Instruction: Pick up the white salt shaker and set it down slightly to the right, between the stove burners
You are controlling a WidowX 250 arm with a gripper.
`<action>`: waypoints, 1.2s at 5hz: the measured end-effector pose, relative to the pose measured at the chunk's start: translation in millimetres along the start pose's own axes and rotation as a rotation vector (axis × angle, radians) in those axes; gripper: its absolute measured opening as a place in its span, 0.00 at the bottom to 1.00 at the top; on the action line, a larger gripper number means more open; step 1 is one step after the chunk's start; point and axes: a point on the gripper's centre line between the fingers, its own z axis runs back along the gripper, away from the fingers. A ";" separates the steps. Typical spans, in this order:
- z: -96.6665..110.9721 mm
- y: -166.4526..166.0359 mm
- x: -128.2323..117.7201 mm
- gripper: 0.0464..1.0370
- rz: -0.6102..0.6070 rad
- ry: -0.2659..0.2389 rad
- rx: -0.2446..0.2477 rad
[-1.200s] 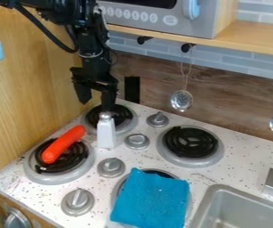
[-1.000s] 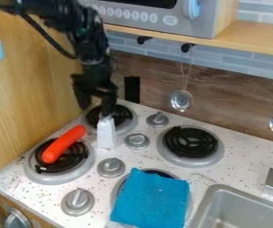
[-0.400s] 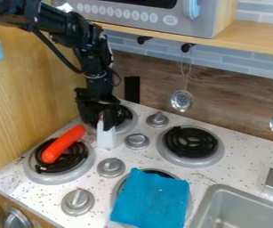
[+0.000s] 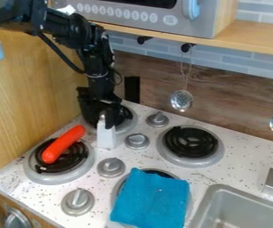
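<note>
The black gripper [image 4: 102, 121] hangs down at the upper left of the stove, in front of the back left burner [image 4: 128, 129]. Its lower end is at the top of a white, narrow-topped bottle [image 4: 106, 138] and overlaps it in view. The bottle stands upright on the speckled stovetop. To its lower left, a red sausage-shaped toy [image 4: 63, 144] lies slantwise across the front left burner [image 4: 43, 177]. A folded blue cloth [image 4: 151, 198] covers much of the front right burner.
Grey knobs [image 4: 111, 167] stand between the burners. The back right burner [image 4: 190, 143] is uncovered. A metal sink [image 4: 222, 200] lies at the lower right. A wooden wall [image 4: 28, 98] rises at left, and ladles [image 4: 182, 100] hang under the shelf [image 4: 257, 35].
The gripper has moved down, from above the bottle to around its top height, with the arm lowering behind it. The bottle, sausage toy and cloth have stayed where they were.
</note>
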 end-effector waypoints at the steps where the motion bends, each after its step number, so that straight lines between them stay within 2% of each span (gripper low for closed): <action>1: -0.3 0.3 8.5 0.97 0.015 -0.014 -0.009; 2: -4.2 0.6 12.7 0.91 0.035 -0.008 -0.015; 3: -10.3 0.9 11.6 0.61 0.100 0.003 -0.018; 4: -11.0 1.6 9.9 0.56 0.154 0.012 -0.020; 6: -13.3 1.4 6.1 0.56 0.159 0.018 -0.020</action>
